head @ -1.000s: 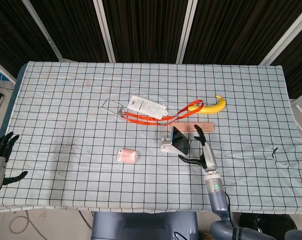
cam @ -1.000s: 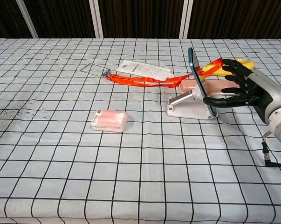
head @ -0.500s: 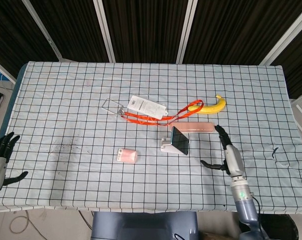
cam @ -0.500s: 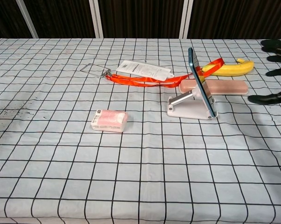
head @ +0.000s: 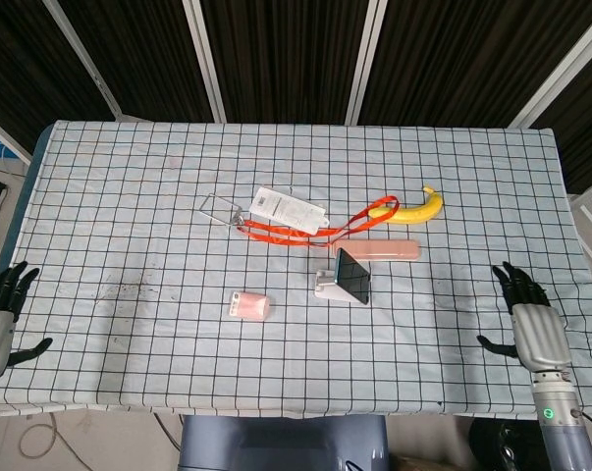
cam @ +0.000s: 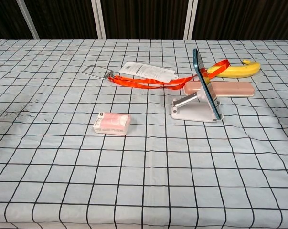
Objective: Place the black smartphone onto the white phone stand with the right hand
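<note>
Our right hand (head: 529, 319) has pulled far away from the phone (head: 352, 275) since a second ago. Back then it was right beside the phone, with fingers next to it. Now it sits at the near right edge of the table (head: 129, 196), well apart from the stand (head: 327, 286). Its fingers are spread and it holds nothing. We only see it in the head view; the chest view no longer shows it.

The phone has not moved. It leans on the stand, tilted back, with its bottom edge in the stand's lip. In the chest view we see the phone (cam: 204, 85) from the side, thin and steep, on the stand (cam: 191, 110).

Our left hand (head: 1, 314) is at the near left edge, over the side of the table. Its fingers are apart and it holds nothing too.

Just past the stand lies a pink case (head: 384, 252). Farther off is a banana (head: 420, 208), with an orange strap (head: 310, 229) running left from it to a white card (head: 289, 209). A wire clip (head: 221, 208) lies at the left end of the strap. A small pink pack (head: 250, 305) lies to the near left of the stand, apart from it. A dark smudge (head: 127, 290) marks the cloth on the left side.
</note>
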{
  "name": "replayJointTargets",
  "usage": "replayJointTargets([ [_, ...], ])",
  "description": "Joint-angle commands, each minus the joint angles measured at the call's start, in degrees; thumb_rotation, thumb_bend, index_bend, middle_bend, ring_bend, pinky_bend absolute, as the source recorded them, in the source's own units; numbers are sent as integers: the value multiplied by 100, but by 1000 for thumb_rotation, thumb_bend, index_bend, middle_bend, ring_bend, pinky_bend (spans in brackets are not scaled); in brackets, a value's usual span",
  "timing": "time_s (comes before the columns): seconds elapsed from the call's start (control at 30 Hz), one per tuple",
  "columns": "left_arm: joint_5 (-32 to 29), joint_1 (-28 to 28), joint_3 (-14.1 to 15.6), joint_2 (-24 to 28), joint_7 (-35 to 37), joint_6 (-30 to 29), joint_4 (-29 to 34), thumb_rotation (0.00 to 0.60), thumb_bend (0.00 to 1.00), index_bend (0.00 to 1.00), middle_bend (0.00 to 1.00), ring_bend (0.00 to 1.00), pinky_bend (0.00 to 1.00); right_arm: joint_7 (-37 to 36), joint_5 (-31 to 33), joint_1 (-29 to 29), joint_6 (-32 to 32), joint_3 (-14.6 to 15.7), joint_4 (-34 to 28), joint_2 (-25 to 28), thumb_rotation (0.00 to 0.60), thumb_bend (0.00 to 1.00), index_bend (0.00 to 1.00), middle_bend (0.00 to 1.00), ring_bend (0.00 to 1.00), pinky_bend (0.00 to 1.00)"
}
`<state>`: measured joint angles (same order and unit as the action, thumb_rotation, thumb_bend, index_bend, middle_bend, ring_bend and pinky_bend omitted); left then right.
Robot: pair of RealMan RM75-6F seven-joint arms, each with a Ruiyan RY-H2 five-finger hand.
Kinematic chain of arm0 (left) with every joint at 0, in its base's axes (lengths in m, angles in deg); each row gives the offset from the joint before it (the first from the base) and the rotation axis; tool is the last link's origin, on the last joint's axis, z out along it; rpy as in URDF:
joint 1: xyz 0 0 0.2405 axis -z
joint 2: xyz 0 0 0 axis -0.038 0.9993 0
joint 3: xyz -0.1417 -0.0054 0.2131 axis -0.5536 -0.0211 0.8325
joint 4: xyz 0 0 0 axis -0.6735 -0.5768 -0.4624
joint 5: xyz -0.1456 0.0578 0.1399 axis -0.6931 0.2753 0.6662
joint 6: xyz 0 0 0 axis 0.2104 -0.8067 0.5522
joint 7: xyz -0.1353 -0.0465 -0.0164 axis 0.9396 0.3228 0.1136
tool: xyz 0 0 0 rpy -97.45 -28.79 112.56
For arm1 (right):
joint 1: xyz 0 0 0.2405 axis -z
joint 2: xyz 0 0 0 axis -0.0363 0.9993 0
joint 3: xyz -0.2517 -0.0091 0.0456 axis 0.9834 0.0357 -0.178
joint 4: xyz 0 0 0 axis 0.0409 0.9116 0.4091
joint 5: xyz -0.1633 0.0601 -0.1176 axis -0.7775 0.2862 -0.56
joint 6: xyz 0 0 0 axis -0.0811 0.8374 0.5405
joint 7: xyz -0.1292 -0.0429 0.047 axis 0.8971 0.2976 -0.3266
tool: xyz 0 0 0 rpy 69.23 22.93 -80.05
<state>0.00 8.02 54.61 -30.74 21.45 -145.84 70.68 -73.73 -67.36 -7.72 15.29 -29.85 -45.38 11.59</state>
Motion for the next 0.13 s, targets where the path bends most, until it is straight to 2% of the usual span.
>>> replayJointTargets([
  [0.03,-17,-20,-23,-45,-104,-62,-14,600,0,0,0,0,0,496,34,226,330,100,-180,186,600,76,0,0,0,141],
  [0.13,-52,-35,-57,-95,-138,-113,-28,600,0,0,0,0,0,573,-61,290,499,100,-253,182,600,76,0,0,0,141],
])
